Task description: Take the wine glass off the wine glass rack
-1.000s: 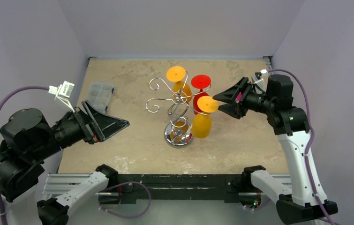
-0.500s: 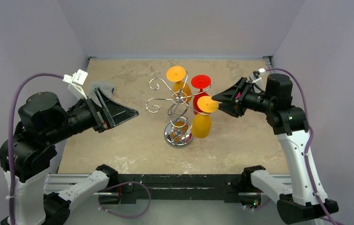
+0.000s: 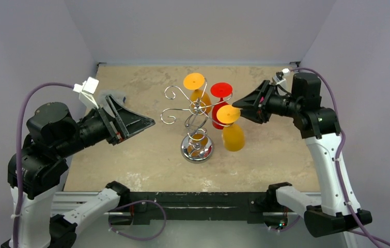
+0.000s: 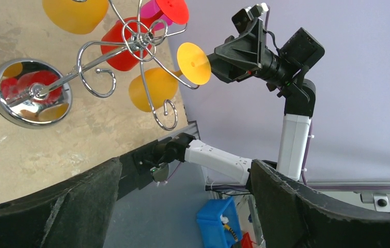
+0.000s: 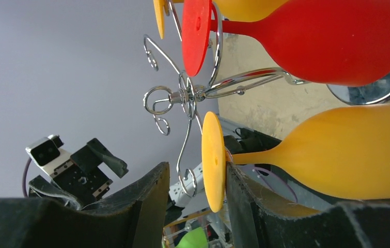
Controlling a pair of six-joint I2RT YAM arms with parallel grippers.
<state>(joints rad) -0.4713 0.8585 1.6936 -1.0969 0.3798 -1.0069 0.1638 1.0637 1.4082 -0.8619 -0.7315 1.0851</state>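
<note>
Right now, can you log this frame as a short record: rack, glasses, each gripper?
rack: chrome wine glass rack, upright, centre of table
hanging upside down: near orange glass, far orange glass, red glass
engaged: near orange glass tilted, foot between right gripper fingers
right gripper: open, straddling that foot
left gripper: open, clear of rack, holding nothing

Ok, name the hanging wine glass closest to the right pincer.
The front yellow wine glass: its foot sits at the right pincer's tips. The red glass and rear yellow glass hang farther off.

At the right wrist view's edge the yellow wine glass (image 5: pixel 337 150) and red glass (image 5: pixel 337 41) bowls are cut off
</note>
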